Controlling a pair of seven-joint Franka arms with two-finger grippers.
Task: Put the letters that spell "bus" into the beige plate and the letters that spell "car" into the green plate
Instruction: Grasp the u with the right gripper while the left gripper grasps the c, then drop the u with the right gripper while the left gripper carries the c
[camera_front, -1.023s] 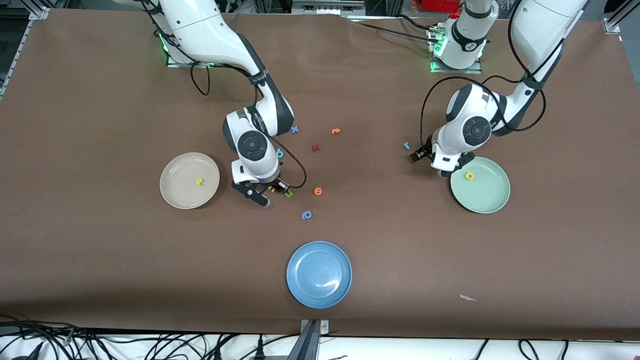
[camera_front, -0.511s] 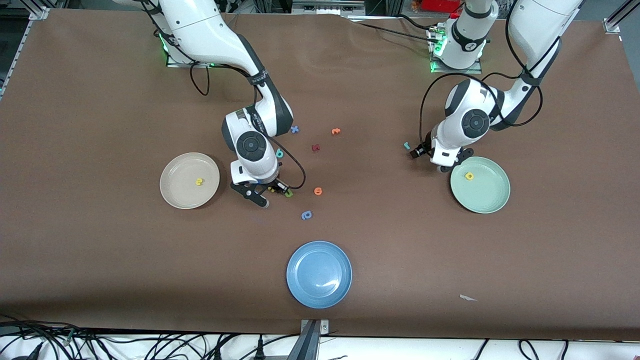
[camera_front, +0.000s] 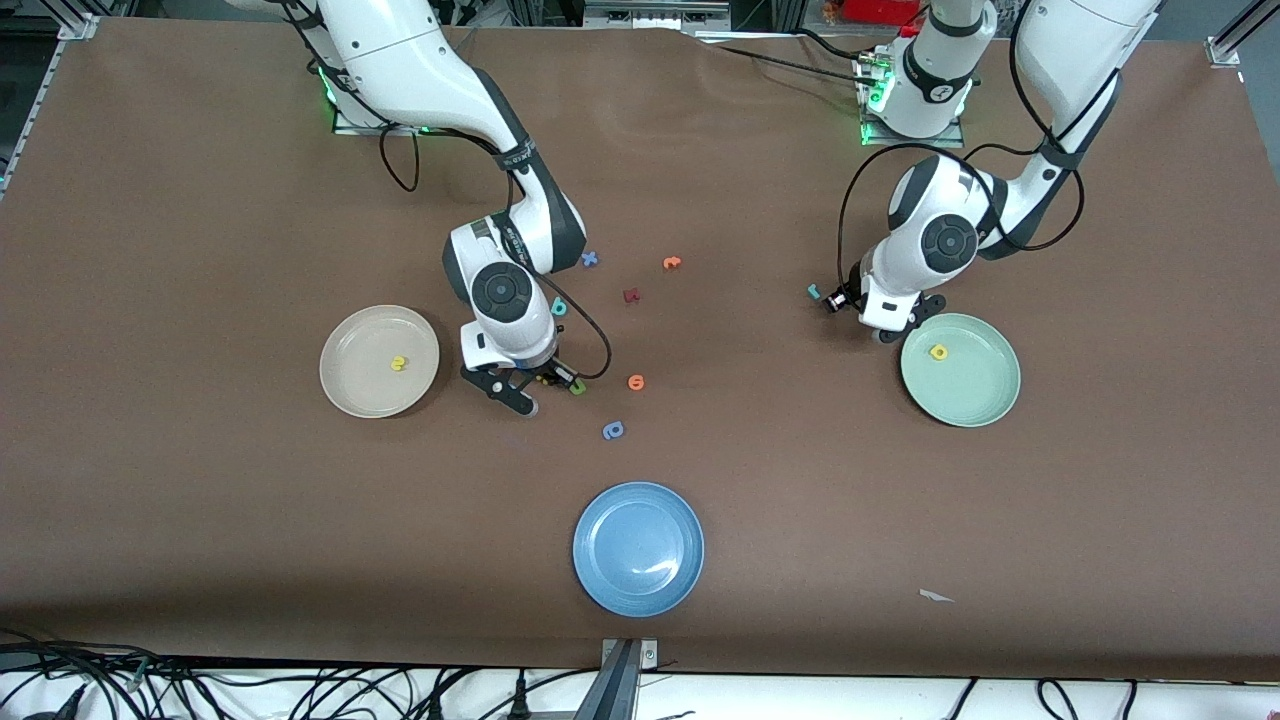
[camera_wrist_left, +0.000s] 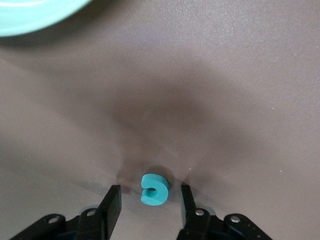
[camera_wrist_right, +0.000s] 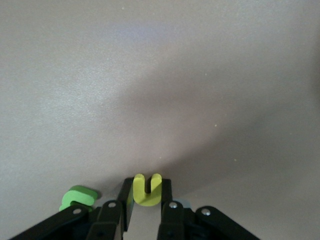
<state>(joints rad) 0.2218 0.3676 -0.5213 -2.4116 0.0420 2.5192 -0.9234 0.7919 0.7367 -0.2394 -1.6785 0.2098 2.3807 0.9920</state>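
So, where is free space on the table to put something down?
Bare table lies between the blue plate and the green plate, and from the beige plate to the table's edge. It is crowded around the right gripper, among scattered letters.

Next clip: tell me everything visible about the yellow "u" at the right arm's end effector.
The yellow "u" is a tiny matte foam letter with two rounded prongs, a narrow slot between them and a curved base. The right end effector is shut on it, one black finger pressed to each side. It sits low at the brown table, between the beige plate and an orange letter. A green letter lies beside it, apart.
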